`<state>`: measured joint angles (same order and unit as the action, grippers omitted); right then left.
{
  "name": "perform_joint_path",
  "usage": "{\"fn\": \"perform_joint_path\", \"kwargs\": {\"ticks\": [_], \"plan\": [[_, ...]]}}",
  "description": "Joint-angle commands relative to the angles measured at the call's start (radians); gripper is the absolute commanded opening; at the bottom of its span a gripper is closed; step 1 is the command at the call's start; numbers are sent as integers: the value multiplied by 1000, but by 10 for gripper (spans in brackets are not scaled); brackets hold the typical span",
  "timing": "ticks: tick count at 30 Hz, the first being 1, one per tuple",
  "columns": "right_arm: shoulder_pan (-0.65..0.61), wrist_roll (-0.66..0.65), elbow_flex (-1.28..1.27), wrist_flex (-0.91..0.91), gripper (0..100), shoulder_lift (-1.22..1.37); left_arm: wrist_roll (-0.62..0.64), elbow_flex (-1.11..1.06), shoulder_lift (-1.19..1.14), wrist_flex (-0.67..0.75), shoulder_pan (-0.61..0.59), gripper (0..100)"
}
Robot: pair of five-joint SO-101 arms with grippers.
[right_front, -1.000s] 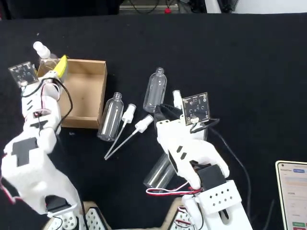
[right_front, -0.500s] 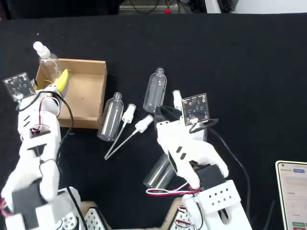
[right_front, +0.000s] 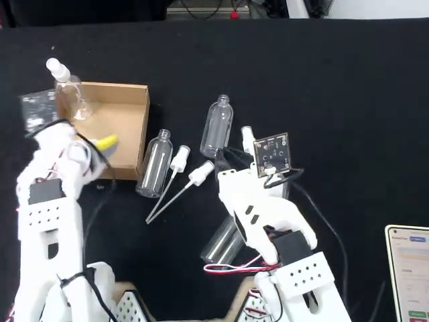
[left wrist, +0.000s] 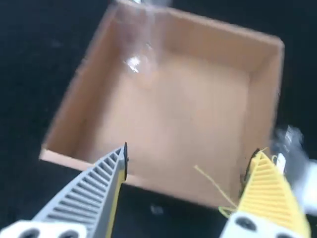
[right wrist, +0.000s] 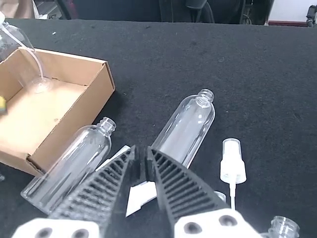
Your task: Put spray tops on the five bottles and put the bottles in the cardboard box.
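A capped bottle (right_front: 70, 94) with its spray top on leans in the upper left corner of the cardboard box (right_front: 143, 127), at the left of the high view, on a black surface (right_front: 335, 100). The left claw (right_front: 94, 144) hangs over the box's near edge. Its grey and yellow fingers are spread wide in the left wrist view and grip nothing; there the left claw (left wrist: 190, 151) frames the box's brown floor and walls (left wrist: 262, 89), and the bottle (left wrist: 138, 39) is blurred at the far corner.

Right of the box, two uncapped bottles lie on the surface, one (right_front: 155, 163) just beside the box wall and another (right_front: 218, 125) near mid-frame. Two loose spray tops (right_front: 179, 159) (right_front: 201, 173) lie between them, tubes trailing toward the lower left. A third open bottle (right_front: 224, 241) lies partly under the right arm.

The right claw (right wrist: 142, 156) points at these bottles, its black jaws drawn to a thin slit with nothing between them.
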<state>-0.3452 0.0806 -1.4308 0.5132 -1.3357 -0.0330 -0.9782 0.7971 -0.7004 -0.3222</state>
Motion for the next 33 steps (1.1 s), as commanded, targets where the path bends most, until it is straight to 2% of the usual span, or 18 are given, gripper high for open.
{"fn": "perform_joint_path", "kwargs": {"ticks": [1, 6, 12, 15, 18, 23, 25, 29, 33], "plan": [[15, -2, -2, -35, 25, -22, -23, 142, 20, -170, 143, 366], [15, -2, -5, -37, 25, -22, -25, 220, 20, -374, 274, 366], [15, -2, -7, -37, 25, -22, -26, 176, 20, -506, 295, 366], [15, -2, -7, -37, 25, -22, -17, 156, 20, -482, 300, 366], [15, -2, -7, -37, 25, -22, -23, 165, 21, -393, 334, 366], [18, -2, -4, -37, 25, -22, -71, 246, -37, -341, 469, 366], [57, -2, 1, -37, 25, -22, -78, 300, -118, -325, 499, 366], [183, 8, 18, -38, 25, -24, -81, 450, -377, -296, 478, 366], [222, 8, 19, -38, 25, -24, -83, 630, -609, -305, 478, 366]]}}
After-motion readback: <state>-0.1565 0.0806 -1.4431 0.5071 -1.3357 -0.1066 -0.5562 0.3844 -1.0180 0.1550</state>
